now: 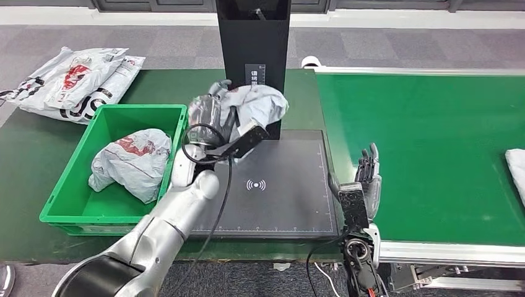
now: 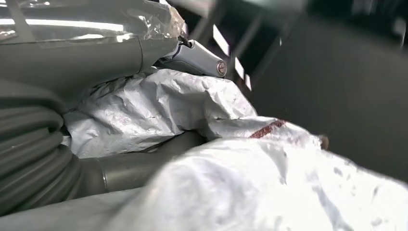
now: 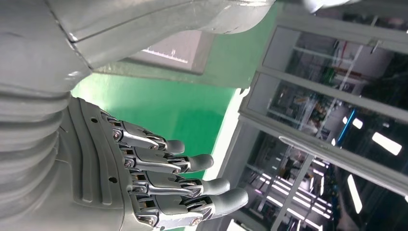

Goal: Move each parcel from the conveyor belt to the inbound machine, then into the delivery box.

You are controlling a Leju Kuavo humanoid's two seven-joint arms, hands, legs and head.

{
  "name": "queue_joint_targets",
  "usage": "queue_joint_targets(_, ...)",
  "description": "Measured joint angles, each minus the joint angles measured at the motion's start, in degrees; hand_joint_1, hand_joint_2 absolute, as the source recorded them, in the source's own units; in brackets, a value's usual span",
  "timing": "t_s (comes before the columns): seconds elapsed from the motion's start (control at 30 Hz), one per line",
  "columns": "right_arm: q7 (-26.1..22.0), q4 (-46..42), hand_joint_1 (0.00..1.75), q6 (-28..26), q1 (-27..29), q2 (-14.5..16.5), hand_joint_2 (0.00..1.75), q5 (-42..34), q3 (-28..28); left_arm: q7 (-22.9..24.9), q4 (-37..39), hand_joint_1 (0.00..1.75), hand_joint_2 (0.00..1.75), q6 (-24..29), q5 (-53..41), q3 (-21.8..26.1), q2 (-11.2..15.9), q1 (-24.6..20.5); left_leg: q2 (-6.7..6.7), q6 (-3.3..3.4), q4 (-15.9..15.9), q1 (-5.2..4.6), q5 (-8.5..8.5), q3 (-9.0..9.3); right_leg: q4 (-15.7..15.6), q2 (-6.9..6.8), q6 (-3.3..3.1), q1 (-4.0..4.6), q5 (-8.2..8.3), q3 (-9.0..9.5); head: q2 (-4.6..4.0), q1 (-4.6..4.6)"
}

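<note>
My left hand (image 1: pixel 216 110) holds a crumpled grey-white parcel (image 1: pixel 260 102) above the back of the black inbound machine's scan pad (image 1: pixel 272 192), beside its black upright post (image 1: pixel 254 37). Up close, the parcel (image 2: pixel 202 110) lies bunched against my fingers (image 2: pixel 192 53). My right hand (image 1: pixel 369 176) hovers open over the left edge of the green conveyor belt (image 1: pixel 427 148), fingers (image 3: pixel 192 163) straight, holding nothing. Another white parcel (image 1: pixel 517 170) lies at the belt's right edge. A grey parcel (image 1: pixel 133 161) with red print sits in the green delivery box (image 1: pixel 74 210).
Several white parcels (image 1: pixel 74 83) with red and black print lie piled at the table's far left corner, behind the delivery box. The belt's metal frame (image 1: pixel 446 253) runs along the near edge.
</note>
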Motion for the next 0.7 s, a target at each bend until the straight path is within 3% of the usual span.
queue_joint_targets(0.17, 0.9, -1.1, 0.0, -0.2, -0.3, 0.2, 1.75, 0.6, -2.0, 0.0, -6.1, 1.75, 1.75, 0.0, -10.5, 13.6, 0.6, 0.1, 0.15, -0.02, 0.0, 0.0, 0.01, 0.0, 0.0, 0.12, -0.01, 0.01, 0.0, -0.1, -0.01, -0.01)
queue_joint_targets(0.33, 1.8, -5.1, 0.0, 0.0, 1.3, 0.8, 1.75, 1.5, -3.9, 3.4, -10.2, 1.75, 1.75, 0.0, -18.1, 22.9, 1.7, 1.3, 0.15, -0.04, 0.0, 0.01, 0.02, -0.04, 0.1, 0.11, -0.02, 0.01, -0.01, -0.15, -0.01, -0.01)
queue_joint_targets(0.57, 3.0, -10.9, 0.0, -0.2, 3.7, 2.1, 1.75, 2.0, -5.5, 11.9, -14.0, 1.75, 1.75, 0.0, -22.3, 26.4, 4.5, 2.9, 0.09, -0.04, 0.0, 0.01, 0.02, -0.12, 0.1, 0.06, -0.03, 0.01, -0.02, -0.23, 0.0, -0.01)
queue_joint_targets(0.63, 3.4, -12.6, 0.0, -0.5, 4.5, 2.6, 1.75, 2.0, -5.9, 16.6, -14.3, 1.75, 1.75, 0.0, -22.4, 26.1, 5.5, 3.0, 0.12, -0.04, 0.0, 0.01, 0.02, -0.12, 0.1, 0.09, -0.03, 0.0, -0.02, -0.25, 0.01, -0.01)
queue_joint_targets(0.7, 4.1, -14.5, 0.0, -0.9, 5.7, 2.7, 1.75, 1.6, -6.2, 24.3, -13.5, 1.75, 1.75, 0.0, -22.4, 24.3, 7.2, 2.9, 0.14, -0.04, 0.0, 0.0, 0.02, -0.11, 0.1, 0.1, -0.03, 0.0, -0.02, -0.28, 0.01, -0.02)
